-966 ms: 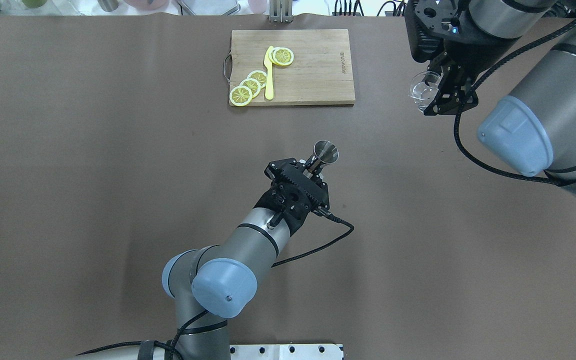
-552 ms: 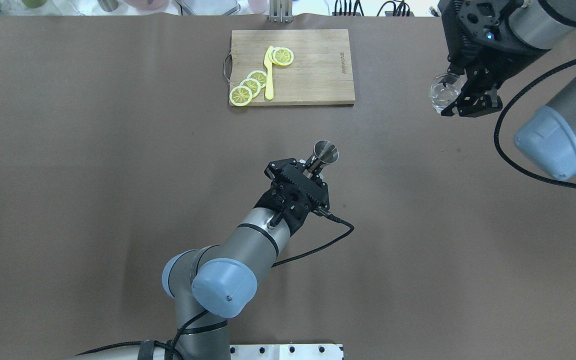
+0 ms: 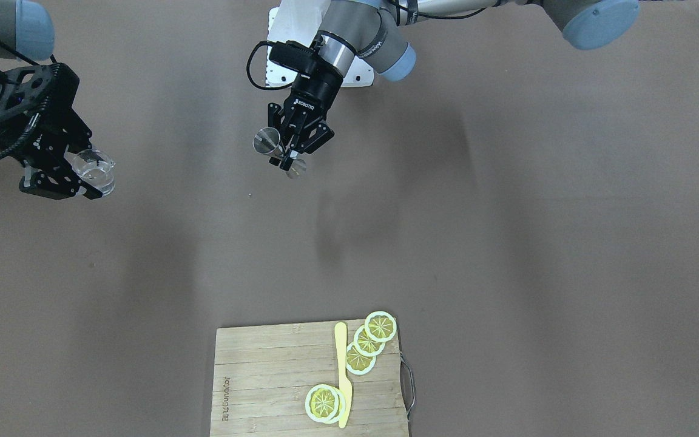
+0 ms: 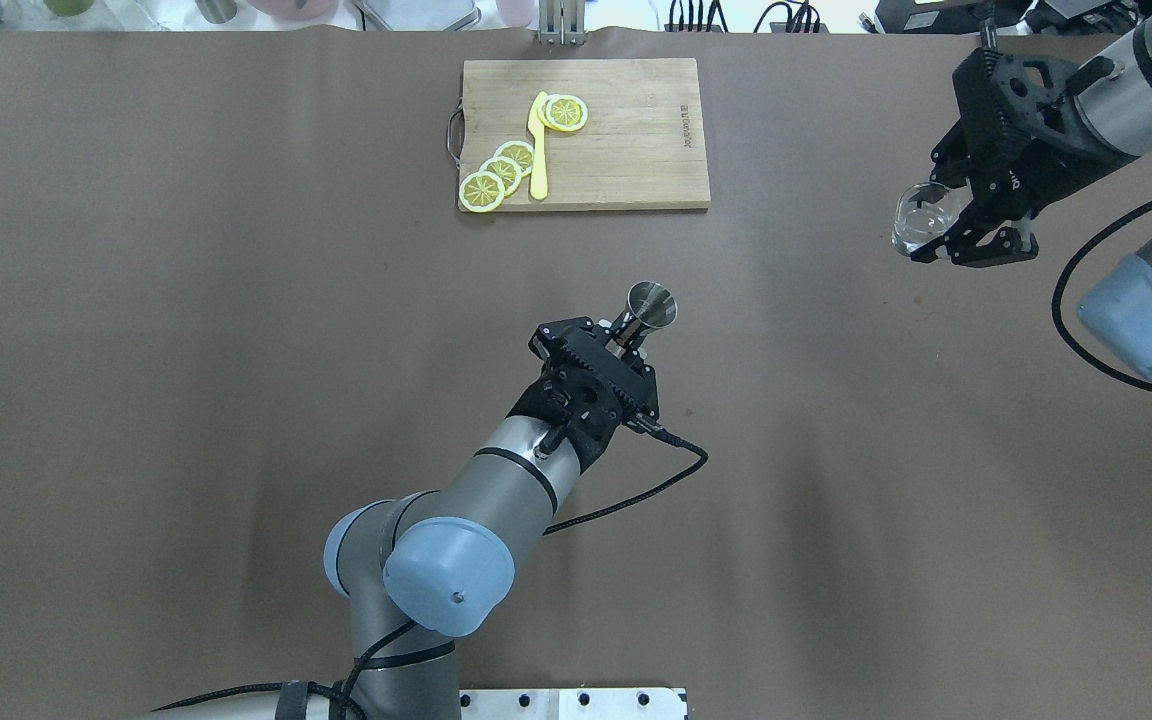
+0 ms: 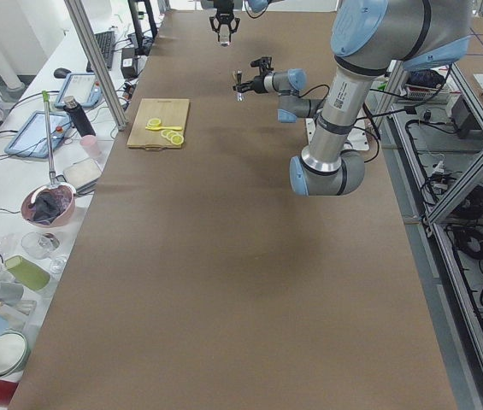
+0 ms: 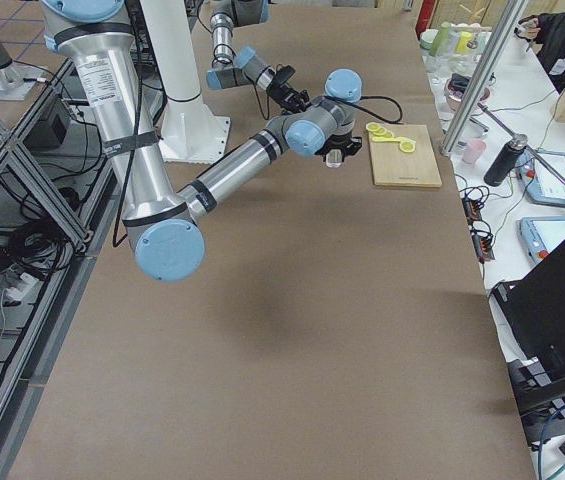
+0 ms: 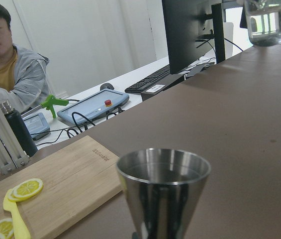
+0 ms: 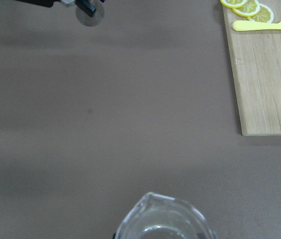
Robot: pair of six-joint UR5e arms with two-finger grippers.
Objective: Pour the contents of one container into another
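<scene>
Overhead exterior: left claw's [image 4: 625,340] jigger [image 4: 652,304] upright, mouth up.

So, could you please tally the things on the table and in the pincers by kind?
Yellow lemon slices: 4 plain, perhaps a fifth beneath one
Yellow plastic knife: 1
Wooden cutting board: 1
Steel cone-shaped jigger: 1
Clear spouted glass cup: 1
Total: 8, perhaps 9

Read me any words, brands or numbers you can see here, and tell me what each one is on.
"ROBOTIQ": on the body of the left pincer.
Burnt-in brand mark on the cutting board: begins "JO", the rest is too blurred to read.
Nothing else is readable.
</scene>
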